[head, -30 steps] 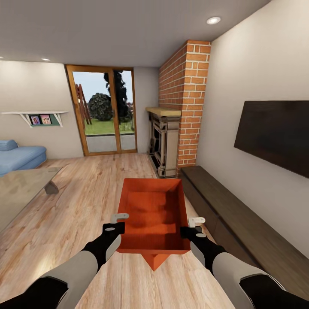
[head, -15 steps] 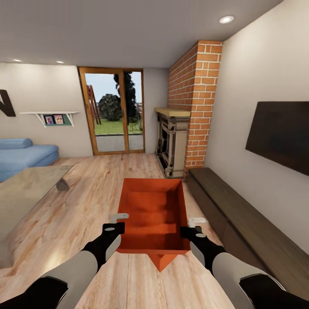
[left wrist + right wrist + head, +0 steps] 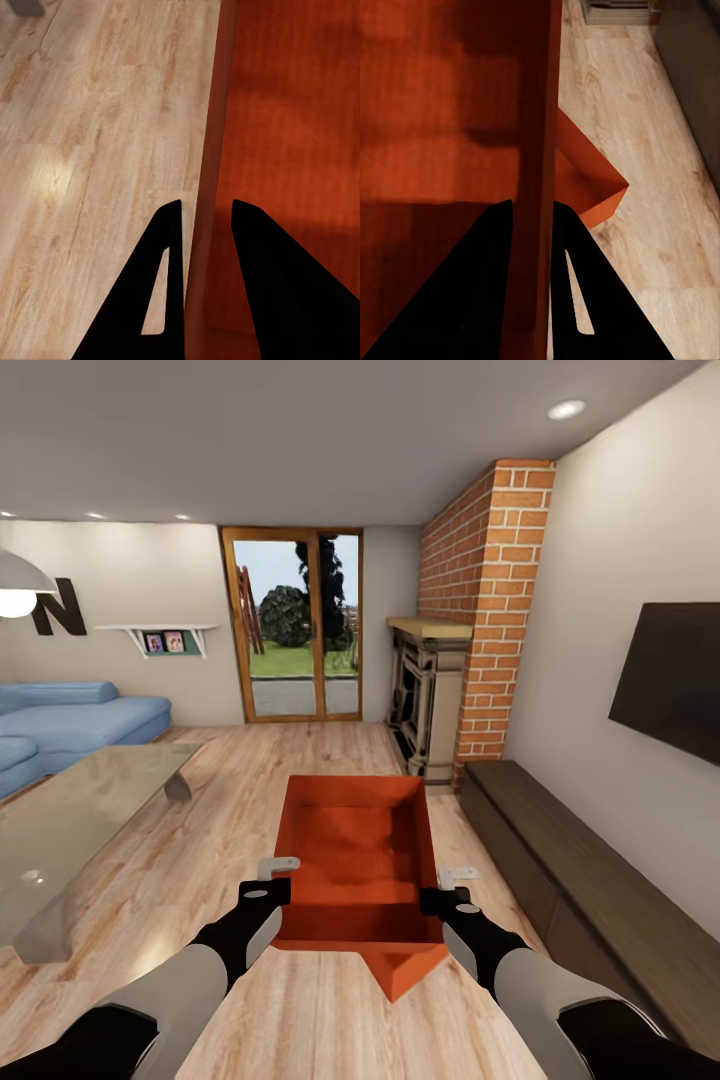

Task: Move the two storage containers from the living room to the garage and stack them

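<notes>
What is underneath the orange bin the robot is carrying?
Under the held storage container, a corner of a second orange container pokes out, turned askew. The upper bin covers the rest of it, so how they touch is unclear. Below is light wood plank floor.

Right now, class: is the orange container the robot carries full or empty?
Empty. The storage container, gripped on each side wall by the left gripper and right gripper, shows only its bare orange floor.

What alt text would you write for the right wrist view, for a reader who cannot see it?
Two black fingers of the right gripper pinch the thin wall of an orange-red storage container. A corner of a second orange-red container shows beneath it, above the light wood plank floor.
</notes>
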You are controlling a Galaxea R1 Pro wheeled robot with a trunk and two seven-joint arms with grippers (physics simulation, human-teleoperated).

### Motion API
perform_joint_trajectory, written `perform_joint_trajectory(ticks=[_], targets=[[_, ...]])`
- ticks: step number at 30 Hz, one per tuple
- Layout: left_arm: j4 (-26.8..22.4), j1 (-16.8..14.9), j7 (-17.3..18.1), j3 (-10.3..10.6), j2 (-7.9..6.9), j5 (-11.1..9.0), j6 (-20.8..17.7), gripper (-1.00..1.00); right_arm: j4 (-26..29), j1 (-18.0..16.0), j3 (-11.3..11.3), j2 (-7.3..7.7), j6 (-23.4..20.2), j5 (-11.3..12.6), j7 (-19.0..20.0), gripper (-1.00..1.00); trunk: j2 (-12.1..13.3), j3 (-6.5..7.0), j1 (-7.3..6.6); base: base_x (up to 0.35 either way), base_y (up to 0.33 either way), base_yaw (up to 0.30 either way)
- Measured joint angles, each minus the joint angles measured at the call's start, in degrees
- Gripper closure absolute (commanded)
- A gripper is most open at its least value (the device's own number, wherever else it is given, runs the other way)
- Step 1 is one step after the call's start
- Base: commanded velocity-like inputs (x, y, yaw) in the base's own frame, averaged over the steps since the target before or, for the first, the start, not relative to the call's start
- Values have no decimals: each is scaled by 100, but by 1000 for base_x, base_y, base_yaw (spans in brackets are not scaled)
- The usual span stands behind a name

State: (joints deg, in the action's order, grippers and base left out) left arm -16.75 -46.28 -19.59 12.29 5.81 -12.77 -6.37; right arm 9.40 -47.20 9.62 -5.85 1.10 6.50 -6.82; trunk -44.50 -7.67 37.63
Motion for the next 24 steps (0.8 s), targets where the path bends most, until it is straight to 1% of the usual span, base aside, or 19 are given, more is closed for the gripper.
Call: perform_joint_trajectory(ticks=[10,24], targets=[[0,-1,-1,-4,1,4,-1,100,0,0,-8,0,1,-7,2,100,0,83,0,0,0,117],[0,1,-2,-13,4,8,2,100,-1,0,-11,2,2,-12,6,100,1,170,0,0,0,210]])
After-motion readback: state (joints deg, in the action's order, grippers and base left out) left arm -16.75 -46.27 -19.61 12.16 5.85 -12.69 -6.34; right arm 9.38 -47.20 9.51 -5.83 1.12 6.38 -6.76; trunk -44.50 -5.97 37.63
